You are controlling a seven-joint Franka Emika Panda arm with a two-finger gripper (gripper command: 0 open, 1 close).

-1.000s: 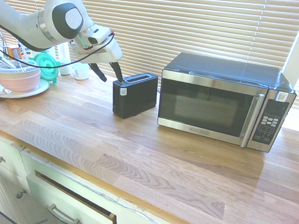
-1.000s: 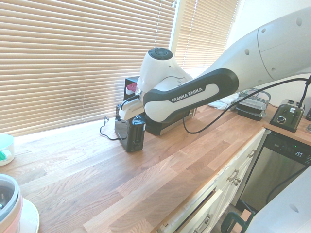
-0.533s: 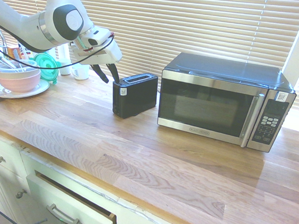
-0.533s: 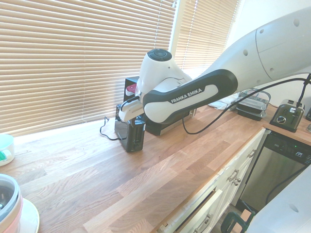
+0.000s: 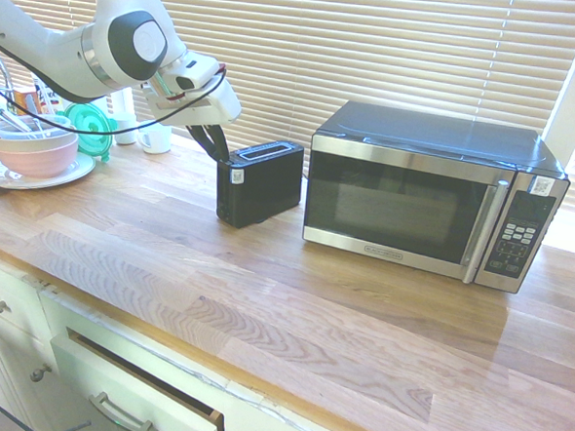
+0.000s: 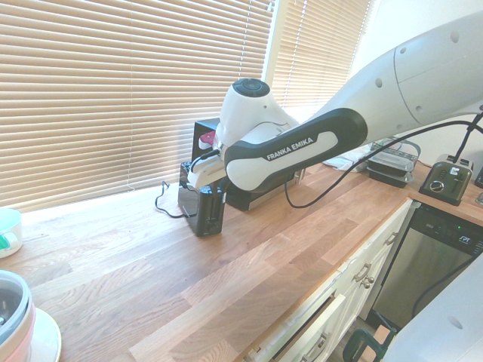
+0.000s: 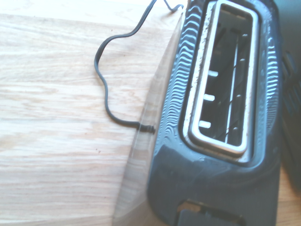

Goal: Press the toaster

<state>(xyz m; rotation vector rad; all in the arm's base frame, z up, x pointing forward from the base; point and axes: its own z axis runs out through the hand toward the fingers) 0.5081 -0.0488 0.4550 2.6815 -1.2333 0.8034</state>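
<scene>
Gripper (image 5: 214,141), fingers drawn close together and holding nothing, poised at the left end of the toaster (image 5: 260,182), just above its top edge. The toaster stands on the wooden counter (image 5: 292,304), just left of the microwave (image 5: 431,190). To press well, the fingertips should probably descend squarely onto the lever at this end, without sliding the light body sideways. The second exterior view hides the fingers behind the arm; the wrist view shows the empty slot (image 7: 225,75), the trailing cord (image 7: 106,92) and a dark tab at the near end.
</scene>
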